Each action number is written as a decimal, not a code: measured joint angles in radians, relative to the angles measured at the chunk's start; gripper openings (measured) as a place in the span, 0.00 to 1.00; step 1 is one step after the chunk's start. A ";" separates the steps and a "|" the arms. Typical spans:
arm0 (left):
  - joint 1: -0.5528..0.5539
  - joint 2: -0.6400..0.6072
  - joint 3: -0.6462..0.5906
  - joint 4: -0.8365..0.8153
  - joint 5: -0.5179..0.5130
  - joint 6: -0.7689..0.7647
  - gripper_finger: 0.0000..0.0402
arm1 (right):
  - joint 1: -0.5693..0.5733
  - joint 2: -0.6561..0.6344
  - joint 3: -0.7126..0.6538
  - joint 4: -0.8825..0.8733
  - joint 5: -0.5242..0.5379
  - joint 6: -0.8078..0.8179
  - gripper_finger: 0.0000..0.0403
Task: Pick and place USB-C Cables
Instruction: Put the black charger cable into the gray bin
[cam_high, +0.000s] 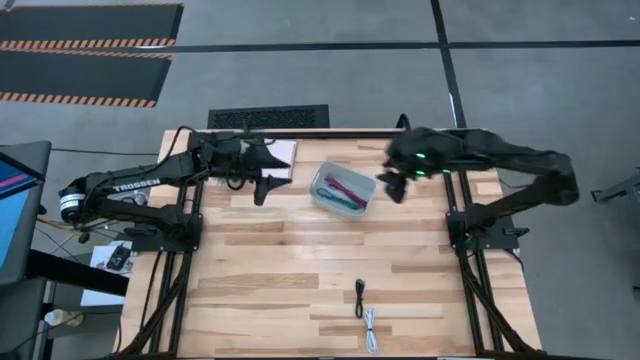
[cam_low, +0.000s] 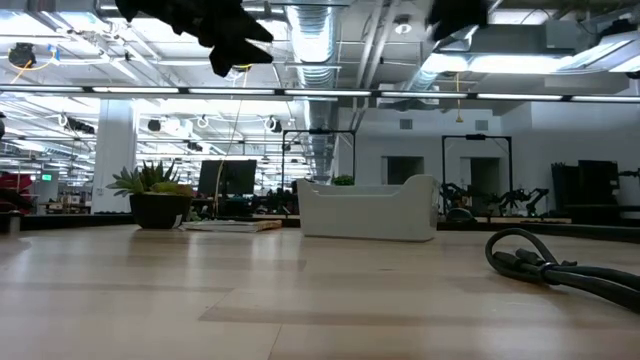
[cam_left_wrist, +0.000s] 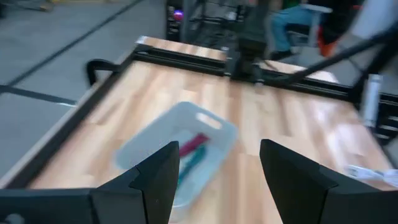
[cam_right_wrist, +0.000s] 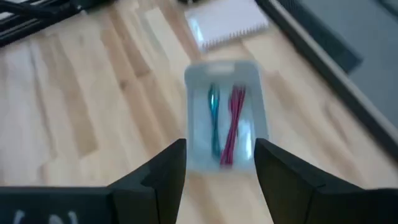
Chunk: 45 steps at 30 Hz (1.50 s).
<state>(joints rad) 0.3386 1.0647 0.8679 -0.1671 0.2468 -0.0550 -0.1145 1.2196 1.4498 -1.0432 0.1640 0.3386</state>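
A clear tray (cam_high: 343, 190) stands near the table's far edge and holds the maroon-pink cable (cam_right_wrist: 234, 122) and the teal cable (cam_right_wrist: 214, 118). The black cable (cam_high: 359, 297) and the white cable (cam_high: 371, 331) lie on the bare wood near the table's near edge. My left gripper (cam_high: 266, 186) hangs open in the air to the left of the tray. My right gripper (cam_high: 392, 184) hangs open in the air just right of the tray. Both are empty.
A pale notebook (cam_high: 283, 152) lies at the far edge behind my left gripper. A small potted plant (cam_low: 152, 196) stands beside it in the low view. The wood between the tray and the two loose cables is bare.
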 joint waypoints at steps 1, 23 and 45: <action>-0.022 0.007 0.000 0.002 0.002 -0.002 0.53 | 0.024 -0.029 -0.001 -0.043 0.012 0.045 0.52; -0.476 0.592 0.000 0.573 -0.053 0.000 0.53 | 0.685 -0.075 -0.342 -0.100 0.232 0.798 0.51; -0.562 1.153 0.363 0.809 0.062 0.240 0.53 | 0.855 0.110 -0.343 -0.072 0.282 0.964 0.51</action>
<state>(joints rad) -0.2237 2.2176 1.2313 0.6424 0.3086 0.1850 0.7407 1.3300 1.1072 -1.1148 0.4462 1.3022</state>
